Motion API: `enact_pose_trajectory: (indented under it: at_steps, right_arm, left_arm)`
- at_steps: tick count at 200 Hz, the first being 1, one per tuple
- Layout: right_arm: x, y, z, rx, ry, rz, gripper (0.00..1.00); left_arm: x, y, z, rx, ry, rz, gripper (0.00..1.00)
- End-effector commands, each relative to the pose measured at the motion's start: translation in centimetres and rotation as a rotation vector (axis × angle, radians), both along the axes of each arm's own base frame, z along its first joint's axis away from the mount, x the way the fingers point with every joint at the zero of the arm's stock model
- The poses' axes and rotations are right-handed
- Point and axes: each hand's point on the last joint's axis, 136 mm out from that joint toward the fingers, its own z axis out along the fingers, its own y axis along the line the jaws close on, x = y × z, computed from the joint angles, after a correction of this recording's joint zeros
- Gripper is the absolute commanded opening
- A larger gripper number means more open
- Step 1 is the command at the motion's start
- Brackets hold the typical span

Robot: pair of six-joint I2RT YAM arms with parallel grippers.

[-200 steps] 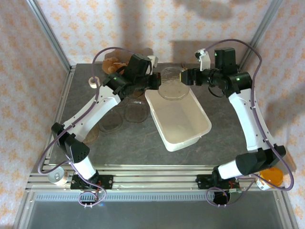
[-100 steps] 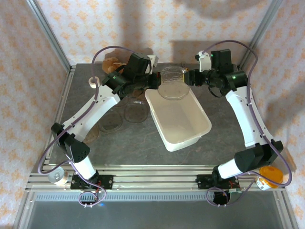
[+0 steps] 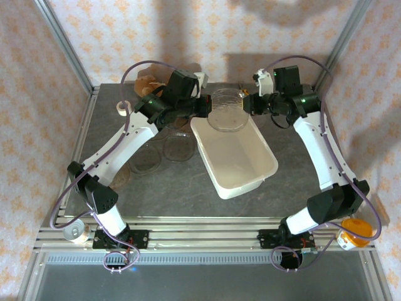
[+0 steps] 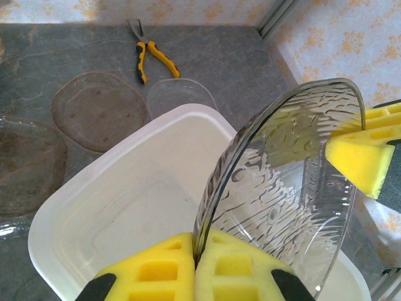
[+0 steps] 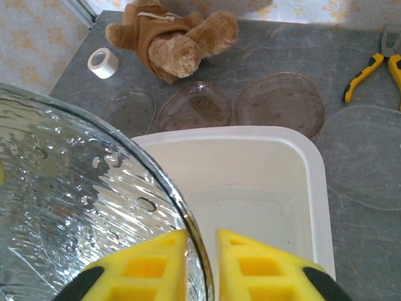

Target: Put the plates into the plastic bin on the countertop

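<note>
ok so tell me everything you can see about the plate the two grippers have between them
The plate is round, shallow and clear, glass-like, with a rippled, textured surface and a thin rim. It looks whole and empty. It is held in the air over the far end of the white bin. The left gripper pinches one side of its rim and the right gripper is still closing on the opposite side. Nothing else touches it.

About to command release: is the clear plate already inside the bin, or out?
Out. The plate hangs tilted over the plastic bin, its rim pinched by the left gripper, with the right gripper still closing on it.
</note>
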Motion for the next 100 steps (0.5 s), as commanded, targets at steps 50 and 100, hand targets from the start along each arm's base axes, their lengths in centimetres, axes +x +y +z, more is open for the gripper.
enact_pose_trajectory:
  at_steps: [50,100]
  right_arm:
    - [-0.3,-0.4,-0.8,-0.028,0.021,-0.004,0.03]
    - [-1.2,-1.3,-2.9,-0.109,0.086,0.041,0.01]
  left_arm:
    - [-0.3,1.5,0.5,0.066,-0.046,0.026,0.35]
    - [0.1,4.5,0.1,0.1,-0.047,0.115,0.49]
